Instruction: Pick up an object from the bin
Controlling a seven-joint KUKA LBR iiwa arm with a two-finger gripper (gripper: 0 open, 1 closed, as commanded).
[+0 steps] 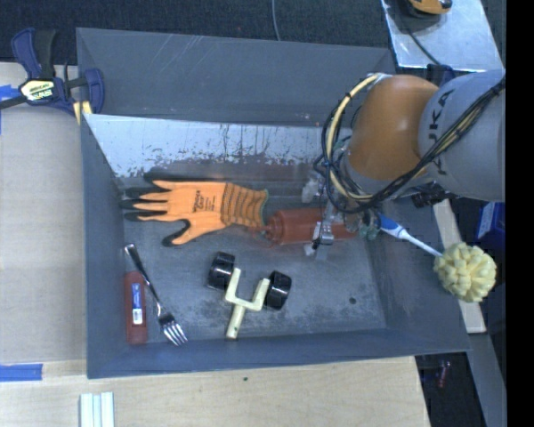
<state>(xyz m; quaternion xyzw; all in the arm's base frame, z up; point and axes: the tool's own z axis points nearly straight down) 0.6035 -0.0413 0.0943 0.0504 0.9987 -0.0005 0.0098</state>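
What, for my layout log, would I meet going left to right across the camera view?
Fork → wheeled toy → brown cylinder → brush. The orange glove is left out, since it spans the fork and toy.

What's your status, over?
Gripper at the red-brown cylinder, right of bin's middle. Hold not confirmed. Orange glove close beside its left end.

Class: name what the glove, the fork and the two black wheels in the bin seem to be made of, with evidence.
Glove: knitted fabric, orange, matte, with ribbed cuff; black fingertips look rubber-coated. Fork: metal, probably steel, grey with a shine. Black wheels: likely rubber or plastic, dull, dark, rounded.
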